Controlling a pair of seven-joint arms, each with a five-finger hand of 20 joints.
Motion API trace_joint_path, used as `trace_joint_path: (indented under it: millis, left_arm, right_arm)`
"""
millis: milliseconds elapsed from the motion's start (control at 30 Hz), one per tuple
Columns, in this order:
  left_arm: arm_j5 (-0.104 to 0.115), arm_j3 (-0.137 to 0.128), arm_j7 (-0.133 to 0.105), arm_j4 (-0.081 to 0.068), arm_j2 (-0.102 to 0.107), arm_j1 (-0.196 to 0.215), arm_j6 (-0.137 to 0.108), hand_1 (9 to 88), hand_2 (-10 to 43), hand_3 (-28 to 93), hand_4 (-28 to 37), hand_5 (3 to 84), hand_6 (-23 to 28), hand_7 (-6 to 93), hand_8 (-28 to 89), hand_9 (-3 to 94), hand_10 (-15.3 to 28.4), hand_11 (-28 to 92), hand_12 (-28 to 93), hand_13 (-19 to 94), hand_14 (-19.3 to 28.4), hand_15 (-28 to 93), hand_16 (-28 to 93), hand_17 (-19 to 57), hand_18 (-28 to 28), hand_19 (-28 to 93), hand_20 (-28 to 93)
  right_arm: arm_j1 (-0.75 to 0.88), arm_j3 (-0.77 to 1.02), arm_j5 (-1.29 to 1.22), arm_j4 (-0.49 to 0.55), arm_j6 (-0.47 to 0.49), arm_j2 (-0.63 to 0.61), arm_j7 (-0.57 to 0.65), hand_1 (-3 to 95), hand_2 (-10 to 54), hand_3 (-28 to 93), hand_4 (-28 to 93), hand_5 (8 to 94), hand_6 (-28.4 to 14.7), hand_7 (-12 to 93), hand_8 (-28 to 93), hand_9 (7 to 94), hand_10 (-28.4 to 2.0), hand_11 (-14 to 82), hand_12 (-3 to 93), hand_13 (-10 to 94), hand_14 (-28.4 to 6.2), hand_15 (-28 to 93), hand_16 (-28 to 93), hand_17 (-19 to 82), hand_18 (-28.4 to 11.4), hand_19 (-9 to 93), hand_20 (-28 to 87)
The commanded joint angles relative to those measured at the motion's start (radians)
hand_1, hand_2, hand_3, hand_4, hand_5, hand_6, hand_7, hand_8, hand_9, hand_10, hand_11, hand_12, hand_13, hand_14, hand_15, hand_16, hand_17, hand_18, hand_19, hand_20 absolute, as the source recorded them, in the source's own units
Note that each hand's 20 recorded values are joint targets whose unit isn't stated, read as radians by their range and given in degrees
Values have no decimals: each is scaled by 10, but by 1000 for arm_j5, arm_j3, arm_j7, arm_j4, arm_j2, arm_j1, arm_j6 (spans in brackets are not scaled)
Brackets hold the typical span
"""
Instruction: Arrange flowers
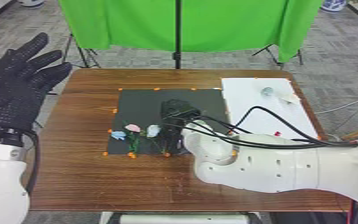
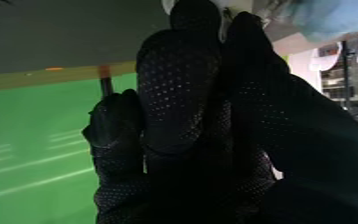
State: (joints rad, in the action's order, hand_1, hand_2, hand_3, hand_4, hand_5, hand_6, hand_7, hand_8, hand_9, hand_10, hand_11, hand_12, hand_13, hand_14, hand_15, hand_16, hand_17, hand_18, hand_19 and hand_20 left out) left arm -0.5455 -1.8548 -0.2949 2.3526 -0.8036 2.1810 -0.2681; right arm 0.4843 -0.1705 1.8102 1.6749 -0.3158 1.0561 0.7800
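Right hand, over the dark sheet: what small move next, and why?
I'd probably ease the right hand slightly right, toward the white sheet: the hand sits close beside the pale flower, with a pink flower and a blue flower farther left, so drifting that way might disturb them.

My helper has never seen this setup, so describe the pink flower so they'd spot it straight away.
On the brown table lies a dark mat, left of a white sheet. In the mat's near left part is the pink flower, set apart by its colour from the blue flower on its left and the pale flower on its right.
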Motion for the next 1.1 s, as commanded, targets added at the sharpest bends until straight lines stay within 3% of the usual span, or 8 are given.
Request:
trace_joint_path:
  millis: [33, 400, 667, 933, 1100]
  left_arm:
    - [-6, -2, 20, -7, -19, 19, 2, 208, 80, 769, -283, 353, 94, 113, -83, 304, 190, 243, 102, 246, 273, 523, -103, -67, 243, 628, 61]
    - [3, -23, 17, 1, -40, 70, -24, 209, 80, 769, -283, 353, 94, 114, -83, 303, 189, 243, 102, 245, 273, 524, -103, -67, 243, 628, 60]
    - [8, -36, 16, 11, -58, 107, -45, 209, 80, 769, -283, 352, 93, 112, -83, 303, 189, 242, 102, 246, 272, 523, -103, -67, 242, 628, 61]
    - [14, -86, -17, 42, -96, 225, -66, 208, 79, 769, -283, 352, 93, 112, -82, 303, 189, 243, 102, 245, 273, 524, -103, -67, 243, 629, 61]
    - [27, -93, -47, 49, -108, 277, -84, 208, 80, 768, -283, 351, 93, 112, -82, 303, 189, 242, 102, 245, 273, 524, -103, -67, 243, 629, 61]
  right_arm:
    - [15, 38, -6, 5, 49, -19, -10, 489, -95, 737, -283, 714, 16, 242, -20, 892, -61, 125, 329, 799, -30, 632, 183, 445, -160, 932, 366]
    - [28, 75, -10, 23, 81, -46, -22, 378, -95, 808, -282, 643, 3, 178, -127, 813, -97, 274, 185, 791, -43, 633, 178, 442, -171, 932, 373]
    - [17, 73, 8, 49, 69, -69, -23, 350, -95, 808, -280, 624, -3, 169, -125, 808, -108, 280, 172, 785, -48, 637, 177, 436, -177, 932, 376]
    - [-28, 101, 20, 91, 40, -149, -12, 335, -95, 806, -274, 618, -7, 165, -124, 792, -118, 272, 169, 770, -60, 634, 173, 428, -180, 932, 367]
    - [-58, 127, 11, 118, 9, -226, -6, 321, -80, 802, -267, 603, -13, 159, -121, 760, -131, 242, 157, 750, -71, 630, 164, 418, -183, 932, 344]
